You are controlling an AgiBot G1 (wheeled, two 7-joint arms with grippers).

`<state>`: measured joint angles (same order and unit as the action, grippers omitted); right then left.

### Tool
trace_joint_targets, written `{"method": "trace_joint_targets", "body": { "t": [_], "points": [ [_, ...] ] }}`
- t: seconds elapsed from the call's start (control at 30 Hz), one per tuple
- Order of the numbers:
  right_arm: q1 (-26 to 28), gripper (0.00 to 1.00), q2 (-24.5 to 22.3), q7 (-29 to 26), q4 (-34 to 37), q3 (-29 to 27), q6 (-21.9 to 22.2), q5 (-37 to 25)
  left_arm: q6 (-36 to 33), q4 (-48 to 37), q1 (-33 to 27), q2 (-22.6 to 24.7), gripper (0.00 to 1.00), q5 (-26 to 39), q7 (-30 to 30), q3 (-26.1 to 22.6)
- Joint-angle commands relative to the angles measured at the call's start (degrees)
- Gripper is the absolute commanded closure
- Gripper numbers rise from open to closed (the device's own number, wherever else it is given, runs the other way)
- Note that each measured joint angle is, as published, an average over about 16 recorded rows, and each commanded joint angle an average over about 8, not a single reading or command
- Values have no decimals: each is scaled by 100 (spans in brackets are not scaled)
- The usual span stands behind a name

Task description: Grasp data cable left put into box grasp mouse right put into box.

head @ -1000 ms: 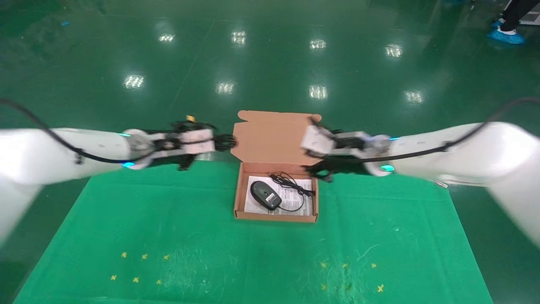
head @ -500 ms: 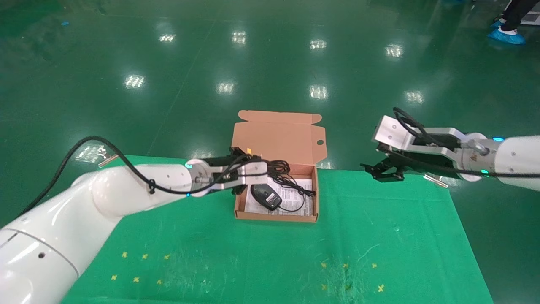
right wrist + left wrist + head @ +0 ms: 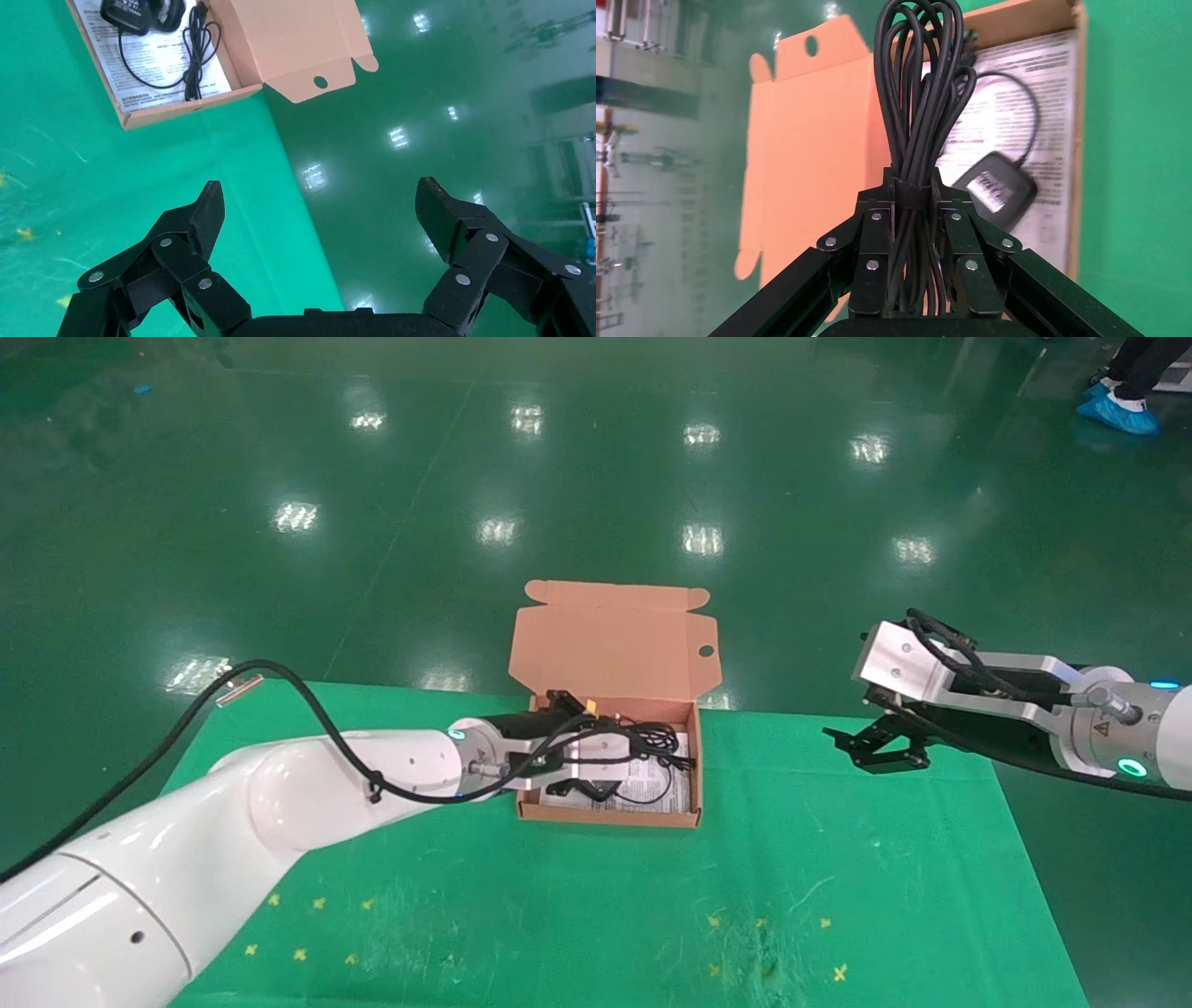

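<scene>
The left pincer [image 3: 916, 210] is clamped on the data cable [image 3: 921, 105], gripping the bundle at its band, and hangs over the open box [image 3: 607, 817] at the far middle of the green counter [image 3: 838, 896]. The mouse [image 3: 995, 191] lies inside the box on the white printed sheet [image 3: 1046, 91], its cord looped beside it. The right pincer [image 3: 320, 210] is spread wide and holds nothing, above the counter's far right edge, well apart from the box.
</scene>
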<state>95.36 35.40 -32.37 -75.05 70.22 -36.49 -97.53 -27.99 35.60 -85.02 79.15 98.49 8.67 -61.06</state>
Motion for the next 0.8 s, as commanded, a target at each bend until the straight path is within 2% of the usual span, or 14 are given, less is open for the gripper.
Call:
{"method": "trace_joint_targets", "body": {
  "t": [0.03,0.53,0.8],
  "points": [
    [-5,0,-45,-41,-76,7,8,-46,45,-3,-1,20,0,-65,-17,-119],
    [33,0,19,1,46,-29,32,3,22,168,-48,-144,0,-61,-76,42],
    [819,0,156,292,332,-286,98,-416,595,302,-497,-189,0,-137,-254,161]
  ]
}}
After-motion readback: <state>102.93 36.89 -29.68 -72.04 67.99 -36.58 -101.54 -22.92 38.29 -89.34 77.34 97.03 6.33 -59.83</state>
